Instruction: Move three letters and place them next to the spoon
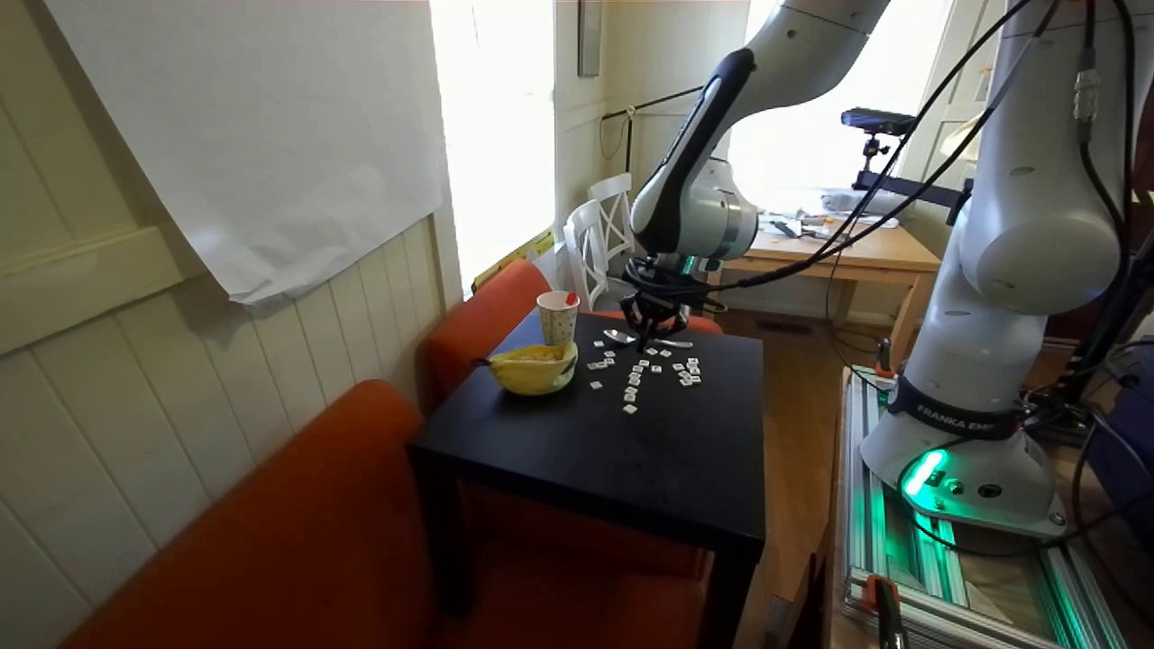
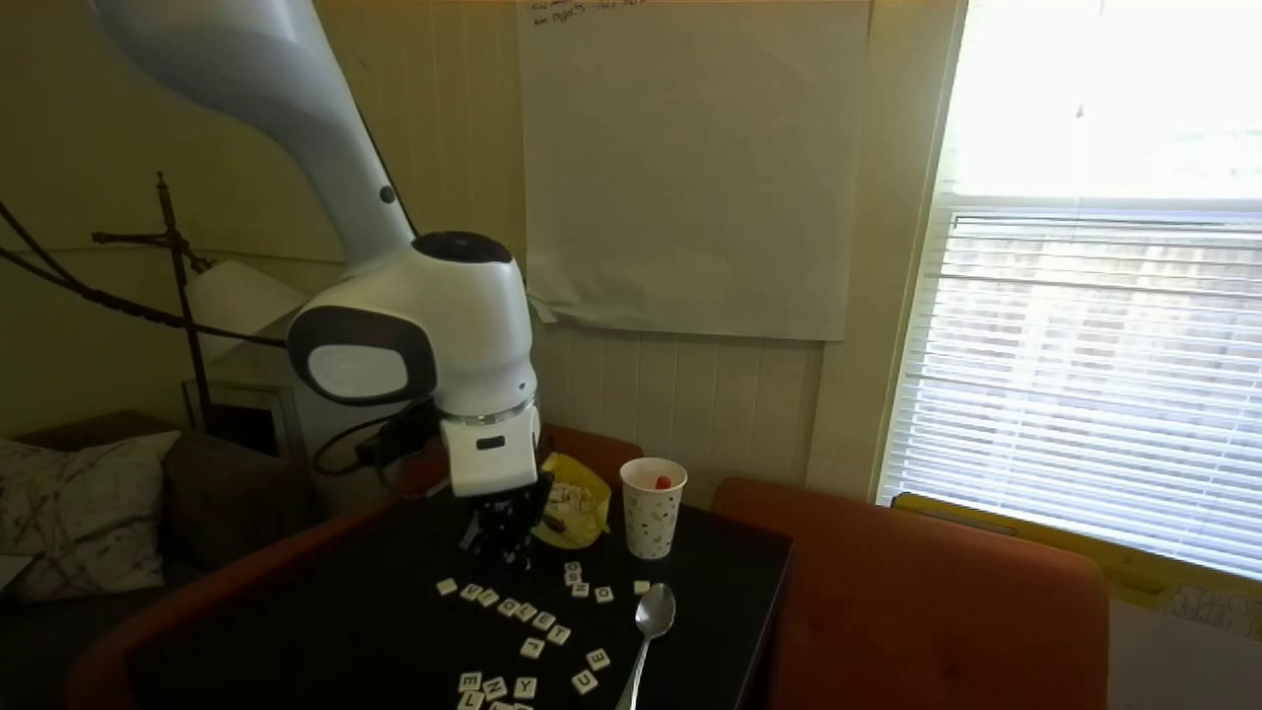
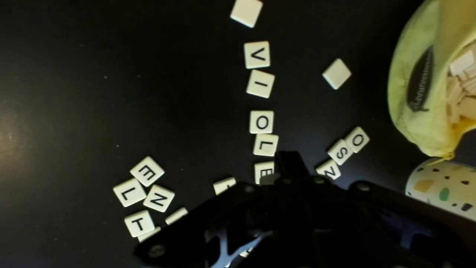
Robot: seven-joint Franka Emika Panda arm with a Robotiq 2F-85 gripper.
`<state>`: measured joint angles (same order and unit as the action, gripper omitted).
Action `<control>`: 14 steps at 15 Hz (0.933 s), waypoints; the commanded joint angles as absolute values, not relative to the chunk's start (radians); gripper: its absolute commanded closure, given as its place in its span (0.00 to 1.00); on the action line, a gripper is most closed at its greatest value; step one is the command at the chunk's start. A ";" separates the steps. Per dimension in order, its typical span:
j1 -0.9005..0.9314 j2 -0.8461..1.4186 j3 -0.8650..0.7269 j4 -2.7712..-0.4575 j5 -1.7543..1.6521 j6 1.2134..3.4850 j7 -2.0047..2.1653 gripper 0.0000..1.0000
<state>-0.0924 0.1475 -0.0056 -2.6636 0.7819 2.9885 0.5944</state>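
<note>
Near a pale panelled wall (image 1: 99,433), a big white jointed robot arm with dark trim (image 2: 454,316) is seen in both exterior views, its wrist turned downward. Orange upholstered seating (image 1: 288,532) is placed close about a black, square-edged surface (image 1: 577,460), by which the loose things are carried. Over that surface a black two-fingered claw (image 3: 289,158) is pointed down; its fingers are set together in a narrow column, and whether its tips are in contact with anything cannot be told. An open, soft yellow pouch with a dark oval label (image 3: 427,137) is seen with small pale pieces (image 3: 463,80) inside. Just beside it a tapered white cup printed with coloured flecks (image 2: 651,528) is stood upright. Near it a silver metal spoon (image 2: 656,611) is laid, bowl end toward the cup.

Last in size, white square letter tiles marked in black (image 3: 261,122) are spread across the surface. In the wrist view V, I, O, L and E are ranged in a row beside the claw, the E being partly covered by it. Between this row and the pouch, O, S and N are strung closely together; on the row's other side E, L, N and T are loosely clustered. In an exterior view one plain-faced tile (image 2: 642,587) is found just beside the spoon's bowl, and two letter tiles, one marked U (image 2: 585,681), are found near its handle.
</note>
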 commanded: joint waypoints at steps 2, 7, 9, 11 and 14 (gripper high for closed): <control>-0.109 0.219 0.046 -2.608 0.900 3.089 0.544 0.98; -0.115 0.295 0.054 -2.582 0.882 3.146 0.552 0.98; -0.115 0.324 0.045 -2.575 0.867 3.159 0.557 0.98; -0.110 0.354 0.033 -2.569 0.851 3.176 0.564 0.98; -0.105 0.396 0.022 -2.558 0.842 3.193 0.565 0.98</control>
